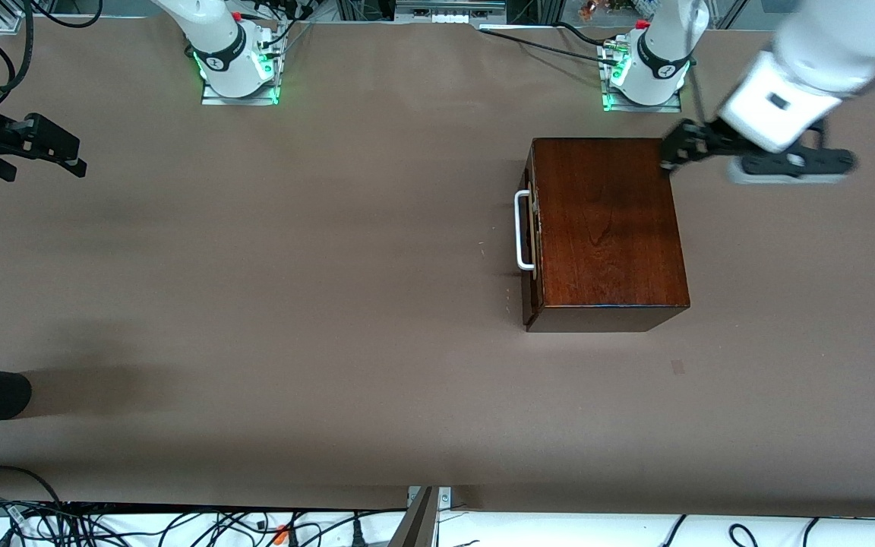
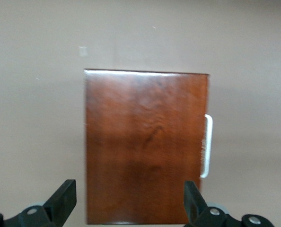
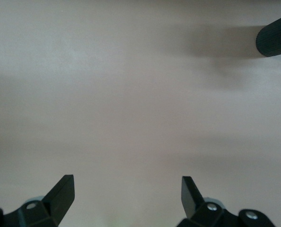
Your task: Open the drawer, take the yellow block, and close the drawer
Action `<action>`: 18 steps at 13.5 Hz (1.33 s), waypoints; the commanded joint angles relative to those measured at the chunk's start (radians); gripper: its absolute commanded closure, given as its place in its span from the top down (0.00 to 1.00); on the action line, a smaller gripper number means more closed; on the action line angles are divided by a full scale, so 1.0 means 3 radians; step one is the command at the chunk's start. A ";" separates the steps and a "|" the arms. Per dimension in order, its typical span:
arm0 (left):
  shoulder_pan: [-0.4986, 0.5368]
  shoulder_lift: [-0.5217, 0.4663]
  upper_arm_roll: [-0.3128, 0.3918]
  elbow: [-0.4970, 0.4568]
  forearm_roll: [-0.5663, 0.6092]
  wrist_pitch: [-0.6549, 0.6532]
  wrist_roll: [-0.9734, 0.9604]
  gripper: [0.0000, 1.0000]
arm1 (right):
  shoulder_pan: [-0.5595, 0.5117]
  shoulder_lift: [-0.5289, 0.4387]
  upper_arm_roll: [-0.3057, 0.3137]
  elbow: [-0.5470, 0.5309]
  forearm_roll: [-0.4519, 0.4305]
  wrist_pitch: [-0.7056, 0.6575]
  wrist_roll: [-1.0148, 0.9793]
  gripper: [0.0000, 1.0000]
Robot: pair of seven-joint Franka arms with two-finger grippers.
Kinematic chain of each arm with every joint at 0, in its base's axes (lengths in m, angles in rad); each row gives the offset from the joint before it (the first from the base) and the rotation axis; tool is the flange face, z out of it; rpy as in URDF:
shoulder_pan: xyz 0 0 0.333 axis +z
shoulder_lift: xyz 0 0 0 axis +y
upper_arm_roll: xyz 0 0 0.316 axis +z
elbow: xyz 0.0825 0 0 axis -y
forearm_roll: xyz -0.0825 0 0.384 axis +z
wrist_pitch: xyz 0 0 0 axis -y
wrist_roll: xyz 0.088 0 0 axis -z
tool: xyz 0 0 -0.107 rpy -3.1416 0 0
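Operator, you had the left gripper (image 1: pixel 673 156) spread wide and empty over the corner of the dark glossy mahogany box (image 1: pixel 608 228) nearest the left arm's base. Its drawer (image 1: pixel 531 243) sat shut below, white U-shaped handle (image 1: pixel 521 230) facing bare brown table (image 1: pixel 293 304). No writing was legible. The right gripper (image 1: pixel 46 156), wide and empty, waited over the table's right-arm edge.

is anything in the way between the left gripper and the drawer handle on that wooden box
Nothing blocks it. The left gripper hangs open over the box's corner nearest the left arm's base, while the white handle sits on the drawer front, which faces the right arm's end. The right gripper waits, open.
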 commanded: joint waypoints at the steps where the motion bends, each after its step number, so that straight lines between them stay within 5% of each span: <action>1: -0.0003 0.0137 -0.0358 0.0161 -0.0003 0.0011 -0.0451 1.00 | -0.0037 0.0008 0.0028 0.0035 -0.0002 -0.0032 0.0001 1.00; 5: -0.0166 0.0383 -0.0814 0.0320 0.0231 0.0011 -0.1075 1.00 | -0.0037 0.0008 0.0028 0.0035 -0.0002 -0.0032 0.0001 1.00; 11: -0.0953 0.0919 -0.0830 0.0581 0.0778 -0.0014 -0.1823 1.00 | -0.0037 0.0008 0.0028 0.0035 -0.0002 -0.0027 0.0001 1.00; 18: -0.1102 0.1385 -0.0814 0.0545 0.1126 0.0011 -0.1880 1.00 | -0.0037 0.0008 0.0028 0.0035 -0.0002 -0.0037 0.0001 1.00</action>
